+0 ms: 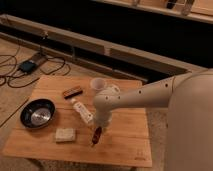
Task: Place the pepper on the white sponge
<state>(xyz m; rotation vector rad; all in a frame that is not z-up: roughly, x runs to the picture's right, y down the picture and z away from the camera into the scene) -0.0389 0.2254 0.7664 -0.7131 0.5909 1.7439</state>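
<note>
The pepper (96, 135) is a small dark red chili held in my shut gripper a little above the wooden table (125, 145). My gripper (100, 123) hangs from the white arm and grips the pepper's upper end. The white sponge (65, 134) is an off-white block on the table, a short way to the left of the pepper.
A dark round bowl (37, 113) sits at the table's left. A white labelled bottle (82, 111) lies between bowl and arm. A dark reddish-brown bar (73, 92) and a white cup (97, 84) are at the back. Cables and a power box (29, 65) lie on the floor at left.
</note>
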